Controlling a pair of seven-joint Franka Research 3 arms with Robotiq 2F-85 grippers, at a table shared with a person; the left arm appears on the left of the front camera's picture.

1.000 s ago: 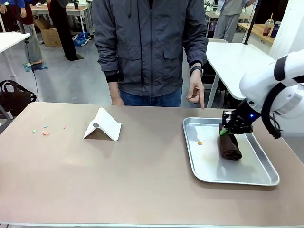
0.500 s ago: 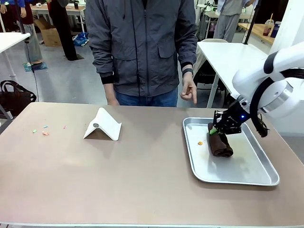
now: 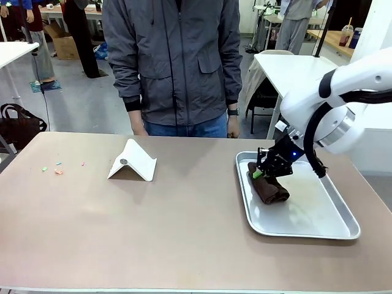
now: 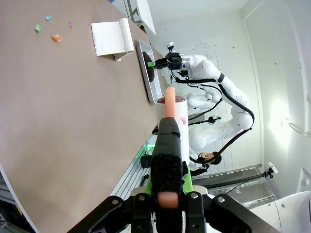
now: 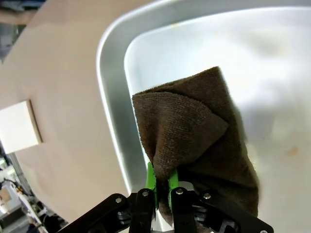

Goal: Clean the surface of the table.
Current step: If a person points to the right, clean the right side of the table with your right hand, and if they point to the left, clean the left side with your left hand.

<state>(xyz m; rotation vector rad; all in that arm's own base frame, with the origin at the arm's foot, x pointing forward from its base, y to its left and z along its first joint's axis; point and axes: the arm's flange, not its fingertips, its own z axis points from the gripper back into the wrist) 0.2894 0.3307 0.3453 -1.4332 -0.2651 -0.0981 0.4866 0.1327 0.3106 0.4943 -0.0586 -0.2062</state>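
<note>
Over the last second the right gripper [image 3: 257, 174] had carried the cloth [image 3: 270, 190] from the middle of the tray [image 3: 306, 234] to its left side, and the person [image 3: 174, 61] had dropped the pointing hand back to the side. In the front view the fingers were clamped on the cloth's upper end while its lower end lay on the tray floor near the left rim. The table [image 3: 184, 239] spread under the tray and away to the left, with the fingers above the tray and not touching the tabletop. A white folded card [image 3: 131, 161] stood left of centre, and coloured crumbs [image 3: 58, 168] lay near the far left edge. In the left wrist view the left gripper [image 4: 167, 182] had its fingers closed on a dark tool [image 4: 168, 145] with a pale pink tip. The table [image 4: 63, 121] ran along the picture's left, apart from those fingers, and carried the crumbs [image 4: 53, 35], the card [image 4: 109, 38] and the tray [image 4: 146, 68] farther off. In the right wrist view the green pads [image 5: 150, 180] pinched a fold of the cloth [image 5: 194, 131] just inside the tray's rim [image 5: 111, 111]. The bare table [image 5: 63, 92] lay beyond that rim, beside the fingers but not under them.
</note>
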